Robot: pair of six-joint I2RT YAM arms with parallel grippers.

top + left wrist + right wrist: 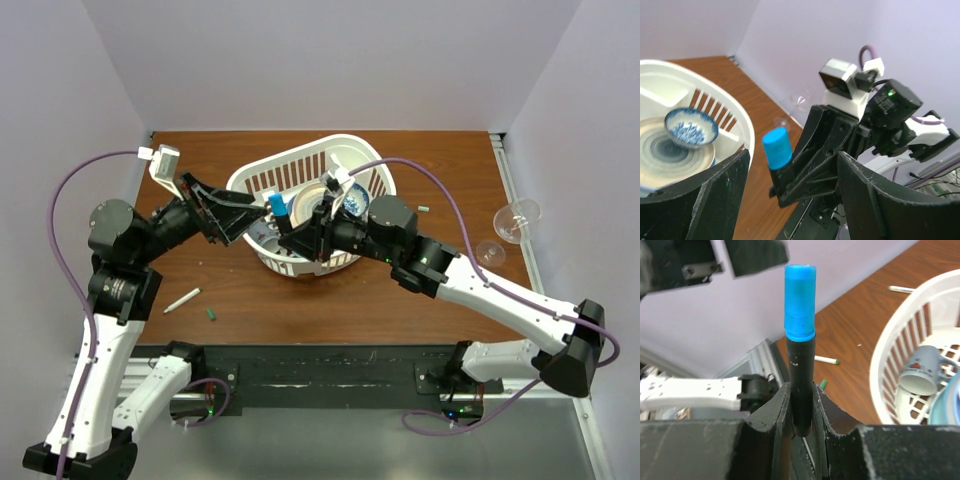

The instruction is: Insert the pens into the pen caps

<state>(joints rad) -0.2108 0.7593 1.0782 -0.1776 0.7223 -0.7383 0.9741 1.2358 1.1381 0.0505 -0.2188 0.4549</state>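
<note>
With right claw pinching black marker upright, presents blue end at twelve o'clock for capping; holds left claw spread wide at nine o'clock, touching nothing.

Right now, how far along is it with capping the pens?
Looks done: the black marker appears to have its blue cap on. In hand: the right gripper grips that marker, and the left gripper stands open near it. To do: a white pen and a green cap lie apart on the table.
</note>
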